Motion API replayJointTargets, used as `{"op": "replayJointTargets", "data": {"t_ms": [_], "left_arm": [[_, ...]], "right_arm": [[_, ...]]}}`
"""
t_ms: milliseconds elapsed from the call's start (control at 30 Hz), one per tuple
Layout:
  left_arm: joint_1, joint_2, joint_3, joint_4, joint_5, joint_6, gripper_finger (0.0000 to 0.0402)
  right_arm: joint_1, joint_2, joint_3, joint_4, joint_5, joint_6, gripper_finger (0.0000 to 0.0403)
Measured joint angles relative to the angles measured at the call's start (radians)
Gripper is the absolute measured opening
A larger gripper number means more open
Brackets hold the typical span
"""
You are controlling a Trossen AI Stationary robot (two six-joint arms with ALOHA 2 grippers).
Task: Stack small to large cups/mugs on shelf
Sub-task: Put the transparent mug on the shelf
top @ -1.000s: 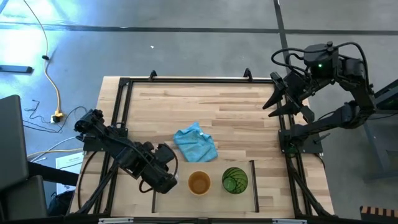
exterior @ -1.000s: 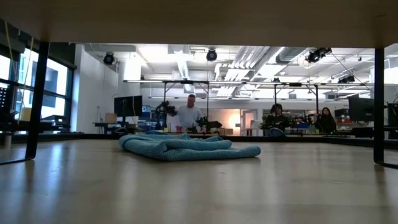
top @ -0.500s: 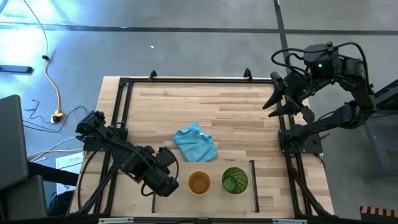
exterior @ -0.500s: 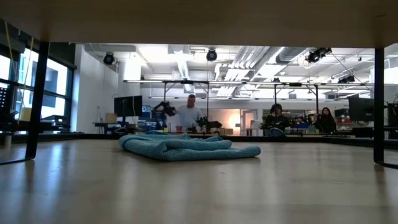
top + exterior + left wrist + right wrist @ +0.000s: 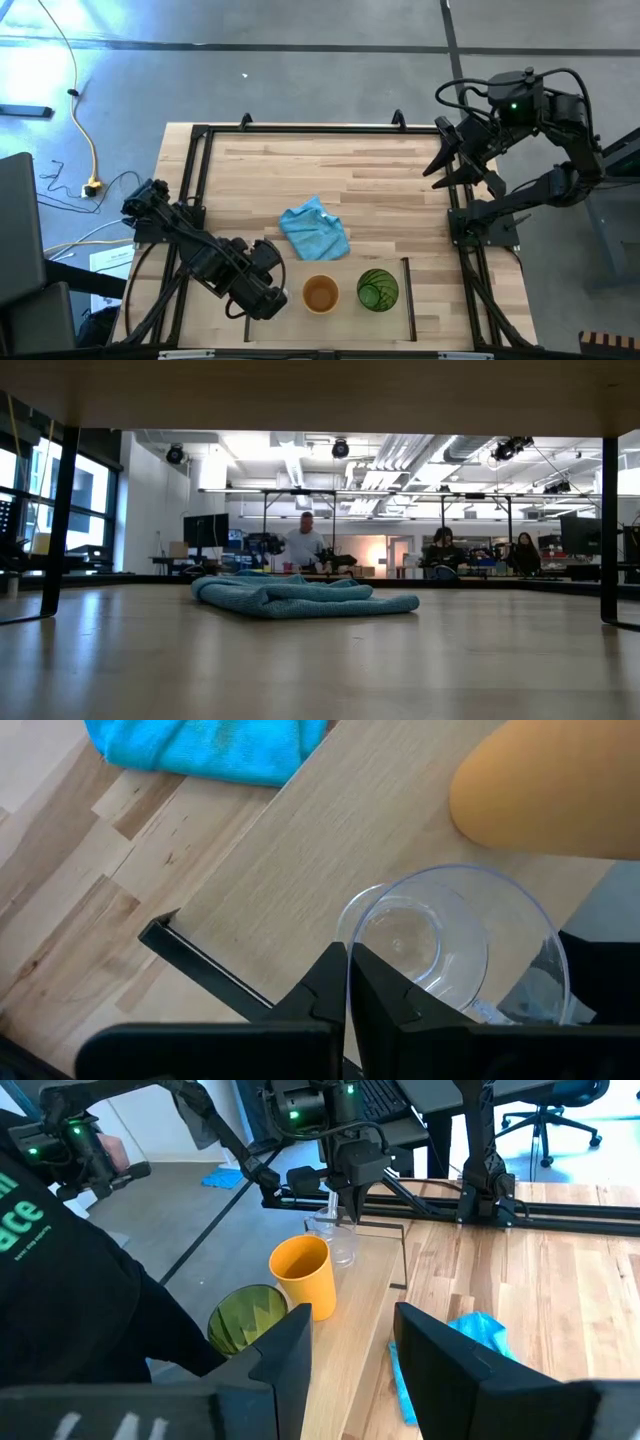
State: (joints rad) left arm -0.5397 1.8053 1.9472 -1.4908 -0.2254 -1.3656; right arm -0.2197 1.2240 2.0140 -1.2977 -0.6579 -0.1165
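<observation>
At six o'clock on the tabletop, nearest the front edge, the shelf marked by thin dark lines holds the three cups in a row. The left gripper hangs over the shelf's nine o'clock end with its fingers pressed together on the rim of the small clear glass, one finger inside the wall and one outside; the glass is held up over another clear glass that stands on the shelf. In the high view that glass is hidden under the left gripper. Just beside it toward three o'clock stands the orange cup, upright and open, and next along at three o'clock is the green tumbler, also upright, close to the orange cup but apart from it. Farther in, around the tabletop's centre and toward twelve o'clock from the orange cup, lies the crumpled light-blue cloth, outside the shelf's lines. Well away at two o'clock, the right gripper waits above the tabletop's black frame with its fingers spread and nothing between them. Beyond the tabletop, in the low view, people sit and stand in the room behind.
</observation>
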Motion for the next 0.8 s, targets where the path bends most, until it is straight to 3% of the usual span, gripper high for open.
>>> {"op": "replayJointTargets", "data": {"t_ms": [433,800], "left_arm": [[-0.026,0.000,0.000,-0.011,-0.048,-0.049,0.0000],[-0.026,0.029,0.001,-0.045,-0.029,-0.051,0.0000]], "right_arm": [[0.000,0.000,0.000,0.000,0.000,-0.008,0.0135],[0.000,0.000,0.000,0.000,0.000,0.004,0.0135]]}}
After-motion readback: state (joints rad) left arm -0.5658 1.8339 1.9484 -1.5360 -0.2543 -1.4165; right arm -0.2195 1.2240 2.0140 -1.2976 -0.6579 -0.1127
